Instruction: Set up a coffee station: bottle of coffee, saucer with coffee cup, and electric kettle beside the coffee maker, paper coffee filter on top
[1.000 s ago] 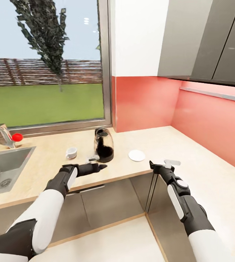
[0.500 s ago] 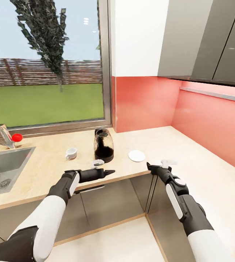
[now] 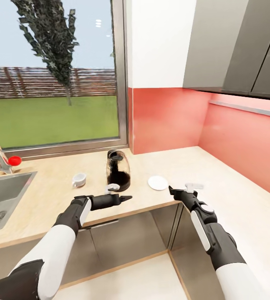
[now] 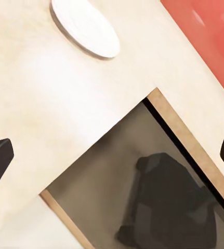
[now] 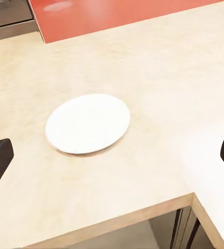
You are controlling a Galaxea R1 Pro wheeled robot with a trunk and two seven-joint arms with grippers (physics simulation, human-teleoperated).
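Electric kettle [image 3: 118,169] upright on the counter [image 3: 59,196], just behind the left end effector [image 3: 117,194]; coffee cup [image 3: 79,180] off toward the sink [image 3: 1,196] from the kettle, saucer [image 3: 157,182] on the other side. Both end effectors spread wide and empty, right end effector [image 3: 180,191] near the saucer. Glass kettle likely heavy, slick, breakable: best taken by the black handle. Saucer thin and flat: pinch at the rim.

White saucer [image 3: 157,182], white coffee cup [image 3: 79,180], beige speckled kitchen countertop [image 3: 218,175], glass electric kettle [image 3: 118,168] dark below
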